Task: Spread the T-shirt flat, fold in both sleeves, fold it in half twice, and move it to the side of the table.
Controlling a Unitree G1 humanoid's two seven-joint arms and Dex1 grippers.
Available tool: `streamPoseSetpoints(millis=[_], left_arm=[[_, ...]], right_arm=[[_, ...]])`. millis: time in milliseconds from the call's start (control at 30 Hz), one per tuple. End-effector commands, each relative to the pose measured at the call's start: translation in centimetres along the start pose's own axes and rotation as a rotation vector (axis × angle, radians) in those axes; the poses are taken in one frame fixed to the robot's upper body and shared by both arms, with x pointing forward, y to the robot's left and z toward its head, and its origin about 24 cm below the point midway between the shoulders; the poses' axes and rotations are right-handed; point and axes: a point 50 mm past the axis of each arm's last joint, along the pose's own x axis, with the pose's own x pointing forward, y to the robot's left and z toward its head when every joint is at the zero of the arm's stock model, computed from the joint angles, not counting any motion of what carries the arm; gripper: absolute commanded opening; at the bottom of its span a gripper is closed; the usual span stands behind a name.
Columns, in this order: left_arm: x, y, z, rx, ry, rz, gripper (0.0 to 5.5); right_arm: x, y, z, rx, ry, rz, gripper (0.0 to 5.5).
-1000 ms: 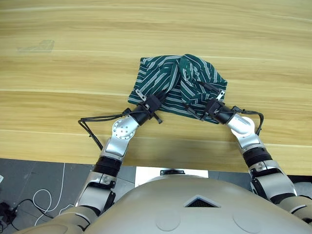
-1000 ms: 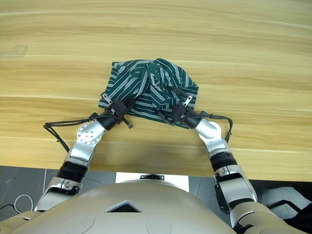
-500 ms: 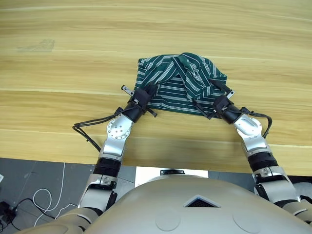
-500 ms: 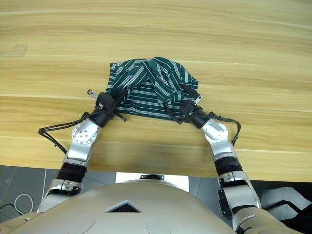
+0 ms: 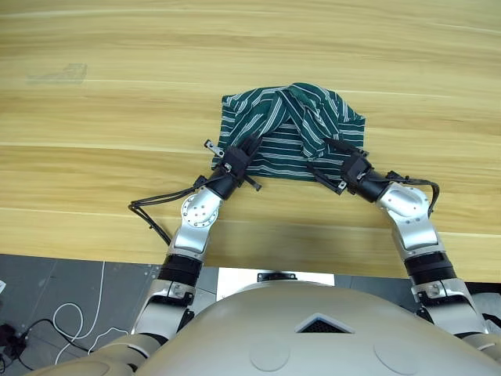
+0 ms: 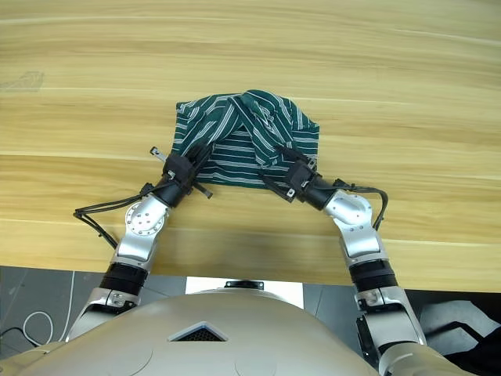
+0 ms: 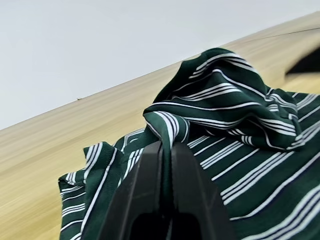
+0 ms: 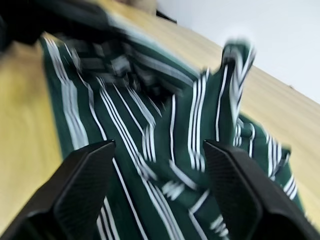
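The green striped T-shirt (image 5: pixel 293 129) lies bunched on the wooden table (image 5: pixel 117 117), with folds heaped along its far side and its near hem fairly straight. My left gripper (image 5: pixel 244 149) is at the shirt's near left corner. In the left wrist view it (image 7: pixel 165 160) is shut, pinching a ridge of the T-shirt (image 7: pixel 240 125). My right gripper (image 5: pixel 327 154) rests over the near right part of the shirt. In the right wrist view it (image 8: pixel 159 150) stands open, its fingers (image 8: pixel 85 185) wide apart above the striped cloth (image 8: pixel 165 125).
Bare wood stretches to the left, right and far side of the shirt. The table's front edge (image 5: pixel 94 249) runs just behind both wrists. Below it are grey floor and loose cables (image 5: pixel 47 321).
Both grippers swung outward, then came back inward along the near hem. The hem now lies straighter and the shirt looks squarer. The right gripper has narrowed a little over the cloth.
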Motion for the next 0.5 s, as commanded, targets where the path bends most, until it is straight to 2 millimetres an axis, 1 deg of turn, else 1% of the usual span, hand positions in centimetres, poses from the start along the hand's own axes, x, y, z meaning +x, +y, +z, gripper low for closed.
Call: streamPoseSetpoints(millis=[33,100,167,233,267,333,400,500], left_arm=[[0.6,-0.1,0.0,0.011,-0.008,-0.018,0.04],[0.7,-0.1,-0.2,0.006,-0.008,-0.021,0.04],[0.7,0.5,-0.5,0.006,0.0,-0.002,0.04],[0.4,1.3,-1.0,0.021,0.015,0.025,0.04],[0.3,1.6,-1.2,0.032,0.023,0.035,0.04],[0.3,1.9,-1.4,0.043,0.028,0.041,0.04],[0.4,1.9,-1.4,0.048,0.022,0.035,0.04],[0.7,1.8,-1.2,0.052,0.009,0.027,0.04]], right_arm=[[-0.6,-0.7,3.2,0.045,-0.115,0.045,3.26],[-1.1,-1.3,4.5,0.109,-0.181,0.051,3.26],[-1.4,-2.8,4.7,0.147,-0.193,0.026,3.26],[-1.6,-4.5,3.9,0.173,-0.158,-0.02,3.62],[-1.5,-5.0,3.3,0.173,-0.125,-0.038,3.82],[-1.0,-4.9,2.0,0.173,-0.06,-0.031,4.11],[-0.4,-4.3,0.6,0.171,-0.005,-0.004,4.49],[0.2,-4.0,-1.1,0.182,0.056,0.009,5.0]])
